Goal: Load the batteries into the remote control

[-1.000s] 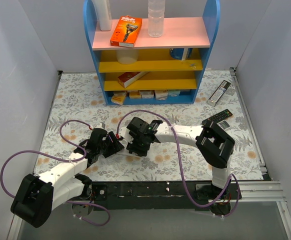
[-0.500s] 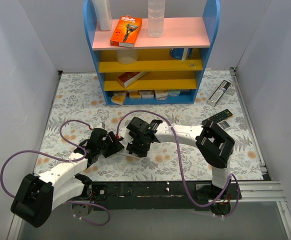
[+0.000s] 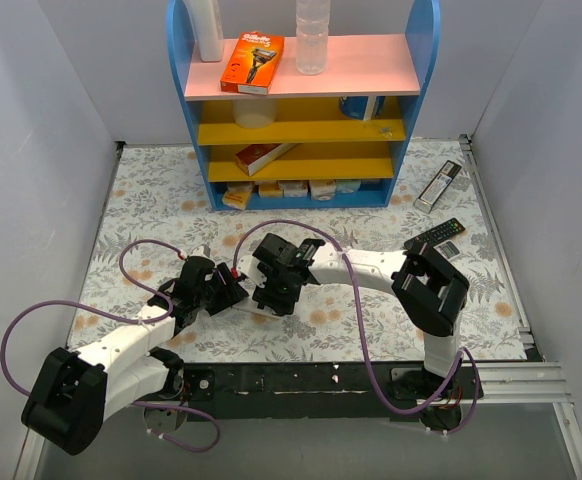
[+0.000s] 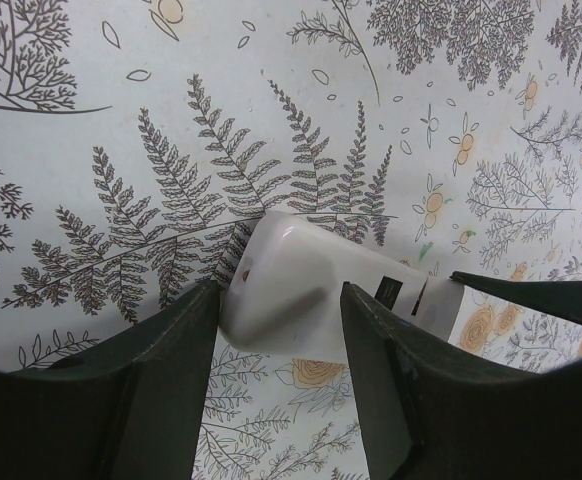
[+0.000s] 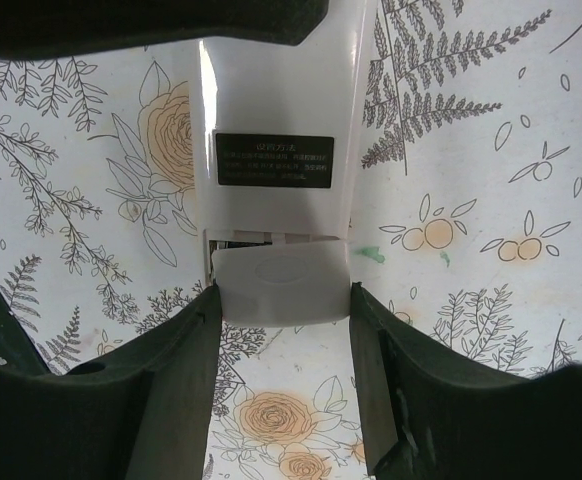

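I have the remote control [image 5: 276, 120] back-up at lower centre of the top view, long axis spanning both arms. Left jaws are part open over one end, right jaws pinch the battery cover [image 5: 281, 280] end.

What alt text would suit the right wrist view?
A white remote, back up on a floral cloth, has its battery cover pinched between the dark fingers of the right end effector. A narrow gap shows between the cover and a black label.

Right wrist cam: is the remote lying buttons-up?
No, the remote shows its plain white back with a black label, and no buttons.
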Controlling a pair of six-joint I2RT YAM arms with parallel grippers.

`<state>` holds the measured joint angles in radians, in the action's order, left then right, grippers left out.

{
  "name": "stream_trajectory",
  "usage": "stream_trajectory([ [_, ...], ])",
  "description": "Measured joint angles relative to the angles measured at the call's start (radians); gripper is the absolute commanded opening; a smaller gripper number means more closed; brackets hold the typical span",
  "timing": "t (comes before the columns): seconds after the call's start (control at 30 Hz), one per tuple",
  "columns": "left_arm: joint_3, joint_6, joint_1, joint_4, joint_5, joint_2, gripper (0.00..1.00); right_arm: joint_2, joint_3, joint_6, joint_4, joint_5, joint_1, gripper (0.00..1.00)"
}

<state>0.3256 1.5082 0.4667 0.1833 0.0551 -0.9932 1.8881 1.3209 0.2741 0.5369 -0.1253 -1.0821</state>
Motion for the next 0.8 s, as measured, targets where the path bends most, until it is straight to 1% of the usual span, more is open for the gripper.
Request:
stream_trajectory([
  [0.07, 0.000, 0.000, 0.000, 0.000, 0.000, 0.000, 0.48, 0.000, 0.001, -0.006, 0.002, -0.002, 0.000, 0.51],
  [0.23, -0.004, 0.006, -0.001, 0.000, 0.000, -0.003, 0.38, 0.002, 0.006, -0.019, 0.018, -0.001, 0.000, 0.49],
  [0.43, -0.006, 0.018, -0.005, -0.003, 0.000, -0.011, 0.30, 0.010, 0.016, -0.062, 0.039, 0.002, 0.000, 0.49],
  [0.63, -0.010, 0.022, -0.008, -0.015, 0.006, -0.013, 0.27, 0.010, 0.016, -0.111, 0.039, 0.007, 0.000, 0.50],
  [0.8, -0.014, 0.025, -0.008, -0.024, 0.006, -0.013, 0.26, 0.011, 0.016, -0.140, 0.040, 0.010, 0.000, 0.53],
])
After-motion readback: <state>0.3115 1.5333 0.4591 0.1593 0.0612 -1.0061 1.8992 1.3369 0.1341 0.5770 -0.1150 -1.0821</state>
